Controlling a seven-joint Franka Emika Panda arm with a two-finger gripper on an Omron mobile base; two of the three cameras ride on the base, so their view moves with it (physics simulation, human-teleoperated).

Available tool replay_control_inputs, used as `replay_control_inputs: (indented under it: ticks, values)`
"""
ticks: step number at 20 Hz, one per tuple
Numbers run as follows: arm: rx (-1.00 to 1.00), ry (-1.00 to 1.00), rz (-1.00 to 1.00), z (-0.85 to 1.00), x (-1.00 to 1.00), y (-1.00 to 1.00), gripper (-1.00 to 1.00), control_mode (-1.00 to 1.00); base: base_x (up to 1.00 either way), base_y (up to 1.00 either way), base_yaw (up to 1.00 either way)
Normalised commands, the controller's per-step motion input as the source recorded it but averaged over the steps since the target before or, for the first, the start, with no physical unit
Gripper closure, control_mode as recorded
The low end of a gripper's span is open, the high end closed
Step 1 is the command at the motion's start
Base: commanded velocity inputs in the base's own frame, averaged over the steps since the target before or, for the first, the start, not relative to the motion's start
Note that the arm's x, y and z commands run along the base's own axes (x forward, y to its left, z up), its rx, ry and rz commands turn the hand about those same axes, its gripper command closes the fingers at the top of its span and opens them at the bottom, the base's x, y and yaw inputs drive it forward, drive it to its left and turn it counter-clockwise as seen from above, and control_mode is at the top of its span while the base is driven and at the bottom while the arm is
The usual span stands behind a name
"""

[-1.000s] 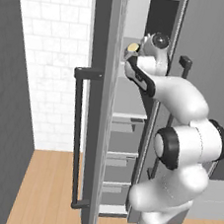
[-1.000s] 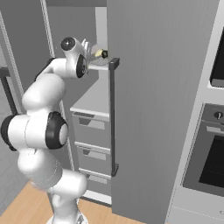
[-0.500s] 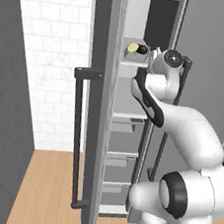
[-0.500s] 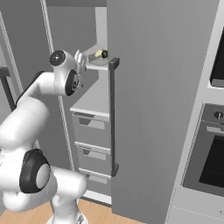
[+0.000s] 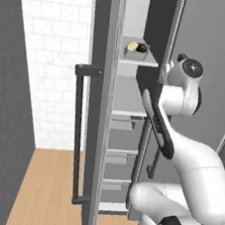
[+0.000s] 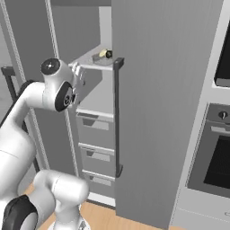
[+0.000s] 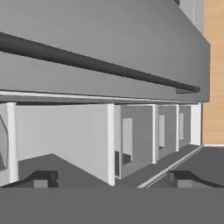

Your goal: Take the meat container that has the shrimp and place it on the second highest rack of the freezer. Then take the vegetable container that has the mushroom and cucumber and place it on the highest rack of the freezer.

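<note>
The fingers [image 7: 109,178] stand wide apart and hold nothing, their tips facing the open freezer [image 5: 129,111] beside its door handle [image 7: 100,65]. A container [image 5: 137,47] with yellowish and dark pieces sits on the upper rack [image 5: 141,61] there, apparently set where the task wants it; which container it is cannot be told; the empty fingers suggest it has been let go.

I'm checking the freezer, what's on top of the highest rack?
A container holding yellowish and dark pieces sits on the highest rack. One side of the rack is covered by the door.
</note>
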Motion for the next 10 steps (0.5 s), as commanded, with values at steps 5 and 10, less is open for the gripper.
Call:
replay_control_inputs:
  ticks: [5, 10]
  values:
    - [0.00, 0.00, 0.00, 0.00, 0.00, 0.00, -1.00, 1.00, -0.95, -0.79, -0.07]
    - [0.00, 0.00, 0.00, 0.00, 0.00, 0.00, -1.00, 1.00, -0.49, -1.00, -0.20]
